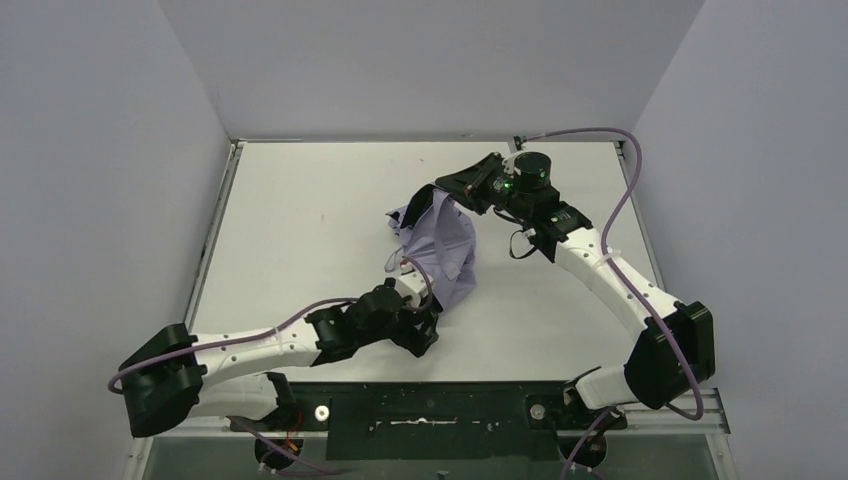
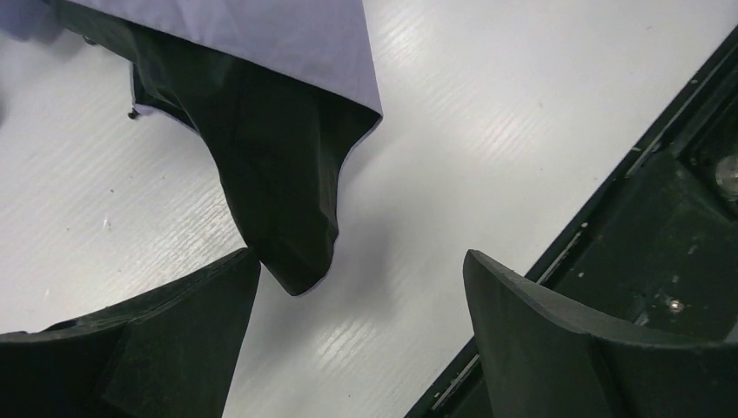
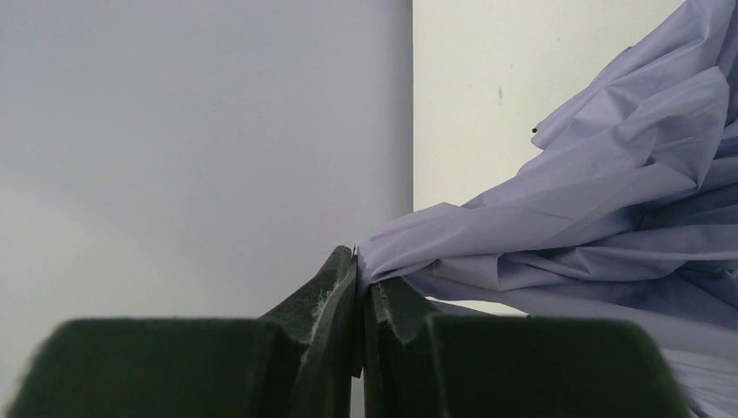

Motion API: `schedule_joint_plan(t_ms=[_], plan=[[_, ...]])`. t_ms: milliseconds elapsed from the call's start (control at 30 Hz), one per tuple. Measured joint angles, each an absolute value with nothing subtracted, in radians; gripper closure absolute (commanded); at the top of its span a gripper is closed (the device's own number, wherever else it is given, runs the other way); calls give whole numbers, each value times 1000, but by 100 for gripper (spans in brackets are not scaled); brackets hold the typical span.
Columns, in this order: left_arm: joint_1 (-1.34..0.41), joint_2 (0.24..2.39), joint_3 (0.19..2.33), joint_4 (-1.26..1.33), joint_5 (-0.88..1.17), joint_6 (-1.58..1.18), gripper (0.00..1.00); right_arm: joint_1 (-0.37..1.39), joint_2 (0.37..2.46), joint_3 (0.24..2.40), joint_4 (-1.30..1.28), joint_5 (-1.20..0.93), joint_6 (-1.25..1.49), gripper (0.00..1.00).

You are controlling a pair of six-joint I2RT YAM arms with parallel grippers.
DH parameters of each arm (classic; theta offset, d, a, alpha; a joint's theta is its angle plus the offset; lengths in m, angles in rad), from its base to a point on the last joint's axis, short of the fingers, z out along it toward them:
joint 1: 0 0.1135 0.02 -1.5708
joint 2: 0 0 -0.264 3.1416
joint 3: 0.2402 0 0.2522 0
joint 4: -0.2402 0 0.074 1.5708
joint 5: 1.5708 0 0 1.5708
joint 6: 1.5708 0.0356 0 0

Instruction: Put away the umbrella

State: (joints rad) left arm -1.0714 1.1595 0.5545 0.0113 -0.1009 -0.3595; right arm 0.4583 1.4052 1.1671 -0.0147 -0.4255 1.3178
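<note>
The umbrella (image 1: 440,245) lies crumpled in the middle of the table, pale lavender fabric outside, black lining showing underneath. My right gripper (image 1: 447,190) is shut on a fold of the lavender fabric (image 3: 557,226) at the umbrella's far edge and holds it lifted. My left gripper (image 1: 425,330) is open and empty just in front of the umbrella's near corner. In the left wrist view a drooping flap with black lining (image 2: 278,174) hangs beside my left finger (image 2: 174,331), apart from it. Shaft and handle are hidden; a thin strap loop shows at the umbrella's left side.
The white table (image 1: 300,230) is enclosed by grey walls on three sides. A black rail (image 1: 430,405) runs along the near edge, close to my left gripper; it also shows in the left wrist view (image 2: 661,218). Lavender cables trail along both arms.
</note>
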Motion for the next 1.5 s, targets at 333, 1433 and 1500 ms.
schedule_joint_plan(t_ms=[333, 1433, 1500], plan=[[-1095, 1345, 592, 28, -253, -344, 17, 459, 1398, 1167, -18, -425, 1313, 100], [-1100, 1376, 575, 257, 136, -445, 53, 460, 1164, 870, -212, -444, 1138, 89], [-1095, 1342, 558, 257, 147, -450, 48, 463, 1133, 854, -277, -442, 1090, 81]])
